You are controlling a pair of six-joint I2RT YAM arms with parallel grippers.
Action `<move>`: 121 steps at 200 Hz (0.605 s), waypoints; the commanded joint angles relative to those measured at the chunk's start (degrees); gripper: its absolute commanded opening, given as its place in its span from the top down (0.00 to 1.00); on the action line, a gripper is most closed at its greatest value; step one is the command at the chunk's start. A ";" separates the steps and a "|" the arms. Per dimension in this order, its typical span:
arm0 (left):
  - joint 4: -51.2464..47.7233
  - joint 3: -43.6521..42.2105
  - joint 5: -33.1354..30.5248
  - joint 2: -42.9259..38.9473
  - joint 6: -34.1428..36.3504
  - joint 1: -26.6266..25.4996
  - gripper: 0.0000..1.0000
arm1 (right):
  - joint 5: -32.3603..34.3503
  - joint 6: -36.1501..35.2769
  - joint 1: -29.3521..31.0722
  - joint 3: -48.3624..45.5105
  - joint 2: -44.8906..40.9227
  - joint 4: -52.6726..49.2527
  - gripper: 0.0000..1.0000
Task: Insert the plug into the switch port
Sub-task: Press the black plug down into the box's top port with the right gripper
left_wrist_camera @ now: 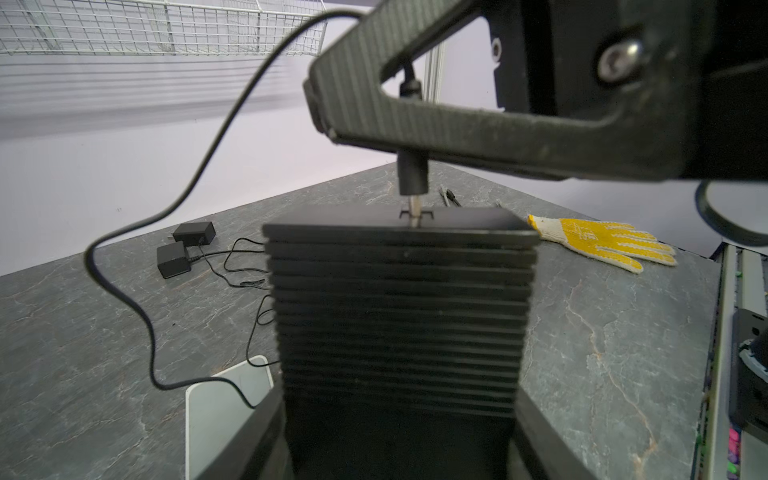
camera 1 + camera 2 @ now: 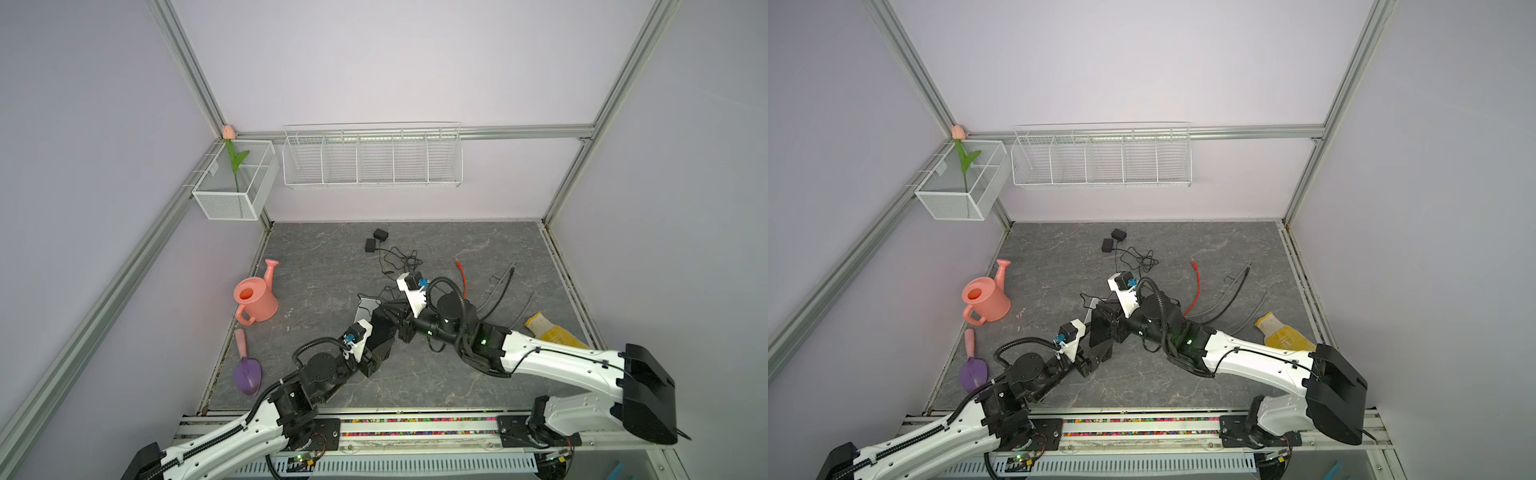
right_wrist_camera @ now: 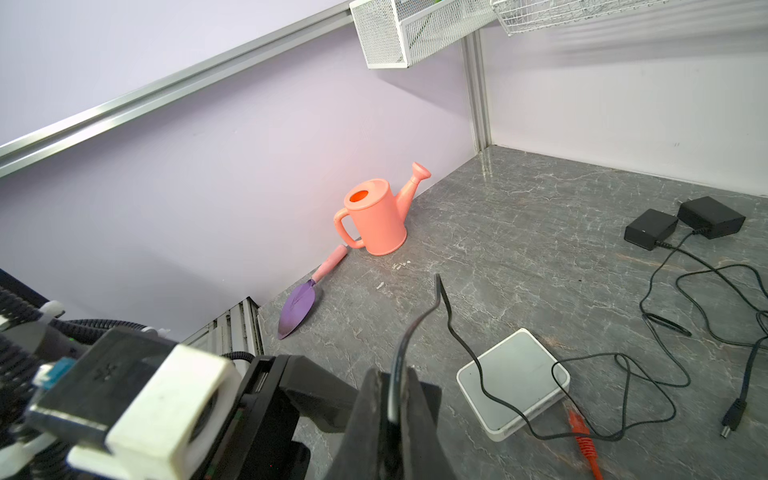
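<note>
The switch (image 1: 399, 324) is a black ribbed box held upright, with my left gripper (image 1: 399, 436) shut on its lower sides. A small port (image 1: 415, 216) sits in its upper face. The black plug (image 1: 412, 174) hangs straight over that port, its metal tip touching or just inside the opening. My right gripper (image 3: 395, 399) is shut on the plug, and the thin black cable (image 3: 440, 299) rises out between its fingers (image 1: 457, 120). In both top views the two grippers meet mid-table around the switch (image 2: 382, 330) (image 2: 1102, 328).
A white flat box (image 3: 513, 382) lies beside the switch with the cable draped over it. Two black adapters (image 2: 376, 240), an orange cable (image 2: 461, 274), grey cables (image 2: 503, 286) and a yellow glove (image 2: 552, 332) lie behind and to the right. A pink watering can (image 2: 253, 299) and a purple trowel (image 2: 247, 370) are on the left.
</note>
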 commanded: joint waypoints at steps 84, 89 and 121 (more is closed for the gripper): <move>19.47 5.90 0.57 -4.55 -0.37 -0.45 1.00 | 0.85 2.53 2.17 -5.59 5.49 -12.59 0.94; 19.41 5.98 0.45 -4.72 -0.37 -0.45 1.00 | 0.97 2.62 2.19 -5.74 5.53 -12.58 0.93; 19.50 6.08 0.35 -5.88 -0.47 -0.45 1.00 | 1.44 3.21 2.59 -6.52 5.96 -12.35 0.93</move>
